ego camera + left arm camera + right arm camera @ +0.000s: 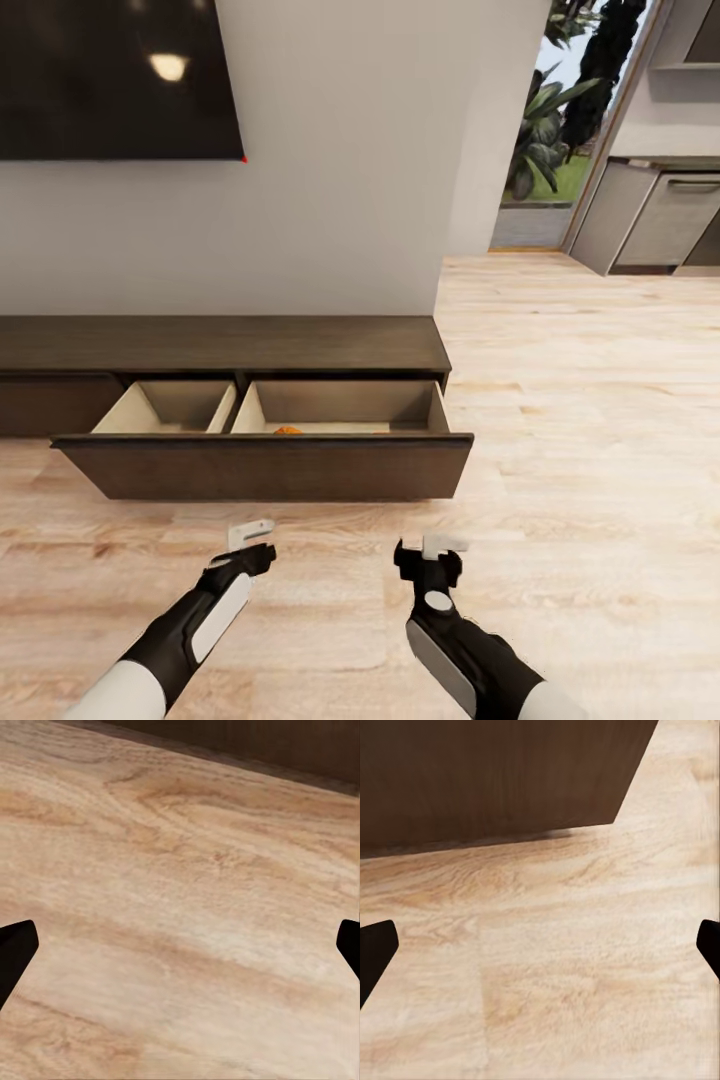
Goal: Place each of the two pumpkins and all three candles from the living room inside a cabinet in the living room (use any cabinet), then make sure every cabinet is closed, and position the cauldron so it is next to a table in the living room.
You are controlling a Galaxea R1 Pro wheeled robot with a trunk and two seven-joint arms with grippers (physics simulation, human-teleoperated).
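Both claws hang low over the wooden floor [600, 400] with fingers spread wide, holding nothing — the left gripper [250, 536] and the right gripper [436, 548]. Just ahead, the cabinet [220, 342] has 1 wide drawer [265, 465] pulled out, 2 compartments inside — 1 orange pumpkin [287, 430] peeks from the right one.

Dark-brown cabinet [495, 776] front panel above pale wood floor [562, 967], thin shadow along its base. Black fingertips [375, 956] at both edges, wide apart; right gripper [540, 952] apparently empty.
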